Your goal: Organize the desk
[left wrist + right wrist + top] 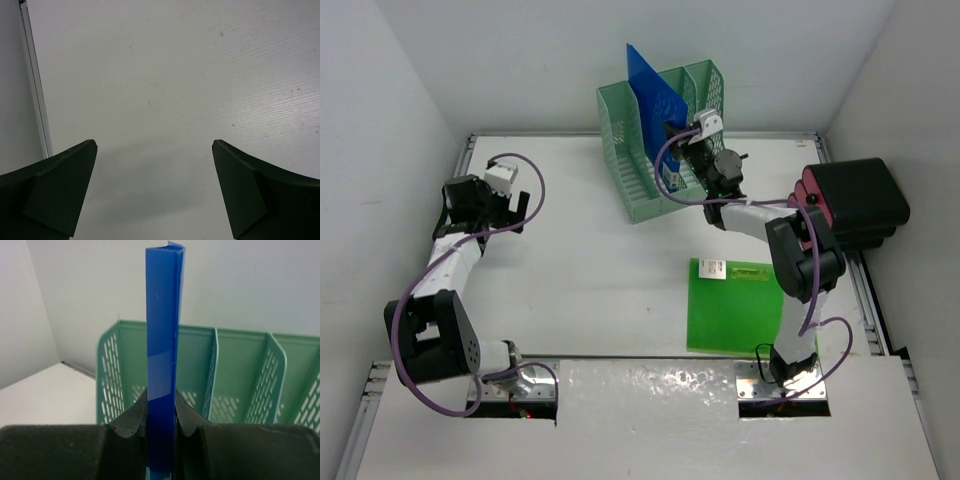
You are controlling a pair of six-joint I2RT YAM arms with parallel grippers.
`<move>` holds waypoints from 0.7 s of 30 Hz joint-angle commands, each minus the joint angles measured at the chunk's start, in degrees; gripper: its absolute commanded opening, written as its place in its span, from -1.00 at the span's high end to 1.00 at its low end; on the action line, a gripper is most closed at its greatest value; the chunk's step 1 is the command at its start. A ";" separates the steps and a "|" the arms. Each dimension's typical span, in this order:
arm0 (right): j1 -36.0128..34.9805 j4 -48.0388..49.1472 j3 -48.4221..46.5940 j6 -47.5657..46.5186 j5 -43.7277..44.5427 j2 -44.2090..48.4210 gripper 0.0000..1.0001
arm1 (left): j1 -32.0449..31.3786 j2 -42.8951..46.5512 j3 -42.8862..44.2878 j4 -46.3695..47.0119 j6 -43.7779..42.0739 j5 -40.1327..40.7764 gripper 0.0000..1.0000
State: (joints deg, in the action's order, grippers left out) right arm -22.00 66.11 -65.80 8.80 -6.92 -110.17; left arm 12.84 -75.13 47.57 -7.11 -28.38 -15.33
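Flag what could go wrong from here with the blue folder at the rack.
1. The right gripper pinches the blue folder near one edge; the tall sheet leans in the top view and may pivot or slip.
2. Its lower edge is hidden; it could catch a divider and shove or tip the green rack.
3. The green folder lies flat on the desk, probably hard to pinch next.

Robot lab cell here, white walls (pixel 380 150) boxing a white desk (pixel 600 260), left arm (pixel 445 265) and right arm (pixel 800 262) bolted on, file rack (pixel 640 160).
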 commanded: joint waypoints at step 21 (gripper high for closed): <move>-2.52 -72.31 8.56 -9.15 27.74 33.06 -0.98 | -2.99 3.84 7.53 -10.90 -0.97 -6.82 -0.76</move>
State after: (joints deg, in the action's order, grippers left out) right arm -25.12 15.57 -61.06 -0.45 12.14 -82.13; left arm 11.97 -75.26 51.79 -14.68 -28.51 -19.18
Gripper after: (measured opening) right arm 0.986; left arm 0.888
